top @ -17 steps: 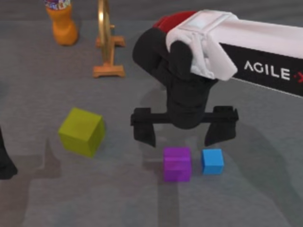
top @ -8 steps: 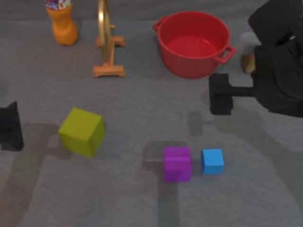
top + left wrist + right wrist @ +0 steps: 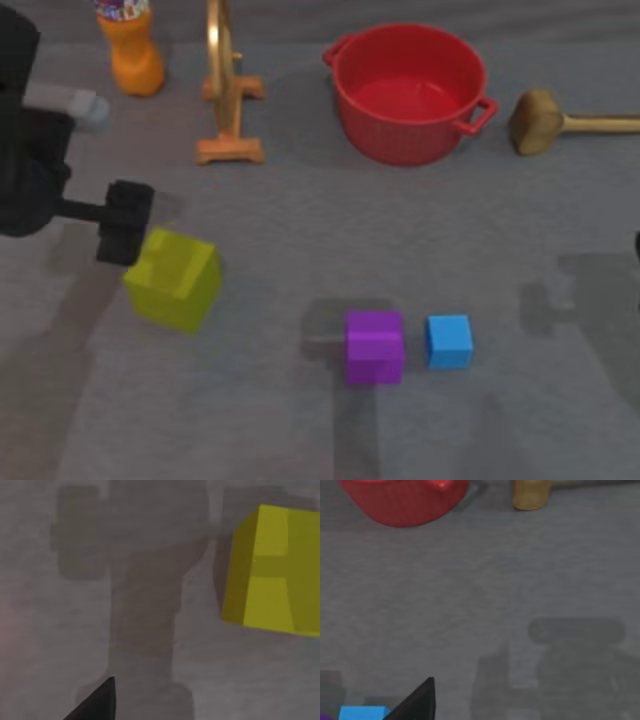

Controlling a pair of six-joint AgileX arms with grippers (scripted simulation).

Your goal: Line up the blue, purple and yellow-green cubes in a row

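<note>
We count three cubes on the table: one yellow-green cube (image 3: 173, 278), one purple cube (image 3: 375, 346) and one blue cube (image 3: 449, 341). Along the far side we count one red pot (image 3: 408, 92) with two handles, one orange bottle (image 3: 131, 48), one wooden stand holding a ring (image 3: 226, 88) and one wooden mallet (image 3: 560, 121). Of our two arms, we see one gripper, the left gripper (image 3: 100, 215); only a dark sliver shows at the right edge.
</note>
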